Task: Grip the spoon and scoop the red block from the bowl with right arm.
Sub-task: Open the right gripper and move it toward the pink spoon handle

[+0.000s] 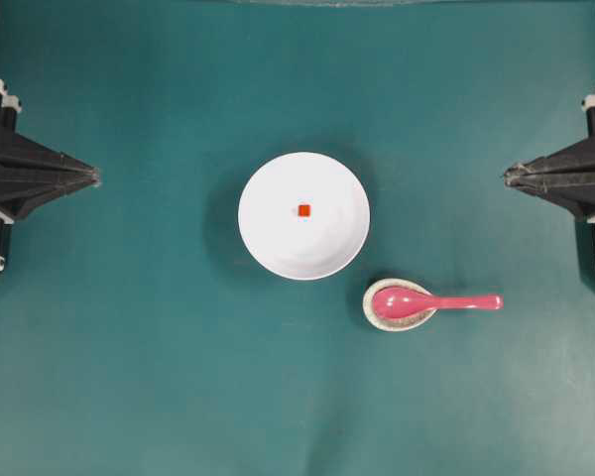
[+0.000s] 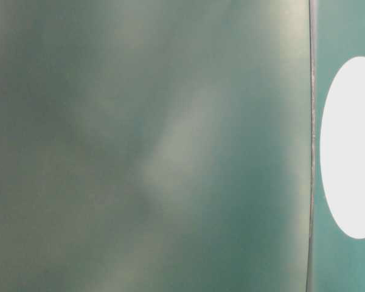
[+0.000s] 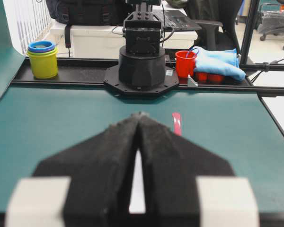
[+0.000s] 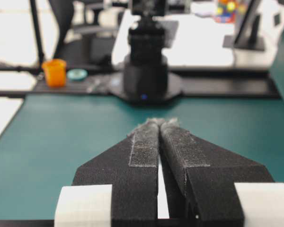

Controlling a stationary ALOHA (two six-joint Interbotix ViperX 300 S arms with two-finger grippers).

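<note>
A round white bowl sits mid-table with the tiny red block at its centre. To its lower right, the pink-red spoon rests with its scoop in a small speckled dish and its handle pointing right. My right gripper is shut at the right edge, well above and right of the spoon handle. My left gripper is shut at the left edge. In the left wrist view, a sliver of the spoon handle shows beyond the shut left gripper. The right wrist view shows the shut right gripper over bare mat.
The teal mat covers the table. The table-level view is blurred, with a white shape, probably the bowl, at its right edge. Each wrist view shows the opposite arm's base at the far table edge, with cups beyond.
</note>
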